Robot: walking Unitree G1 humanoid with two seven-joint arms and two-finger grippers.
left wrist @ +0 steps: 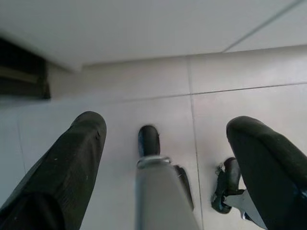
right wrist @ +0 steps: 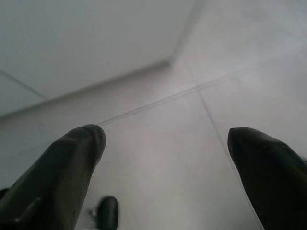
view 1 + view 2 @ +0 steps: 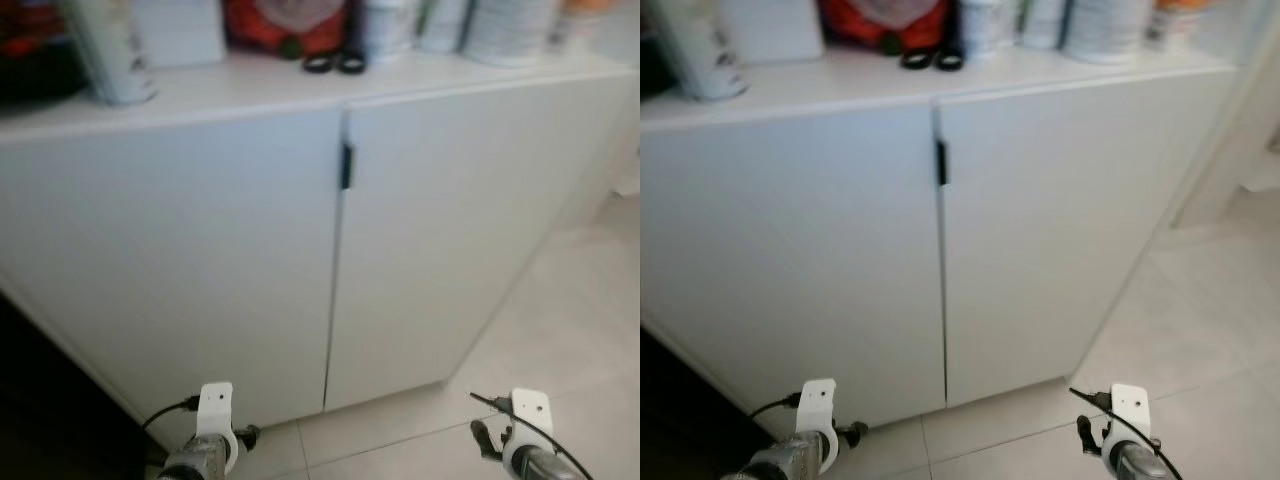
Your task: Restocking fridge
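Two-door white cabinet (image 3: 300, 260) dead ahead, both doors closed; likely a storage cupboard, not the fridge. Only grip point is the small black recessed handle (image 3: 346, 166) at the top of the centre seam. Panel looks rigid and smooth, so hook a finger into the recess. Blurred containers (image 3: 510, 25) sit on the counter (image 3: 250, 85) above. Left claw (image 1: 163, 148) and right claw (image 2: 165, 158) hang low over the tiled floor (image 3: 560, 330), both spread wide, empty.
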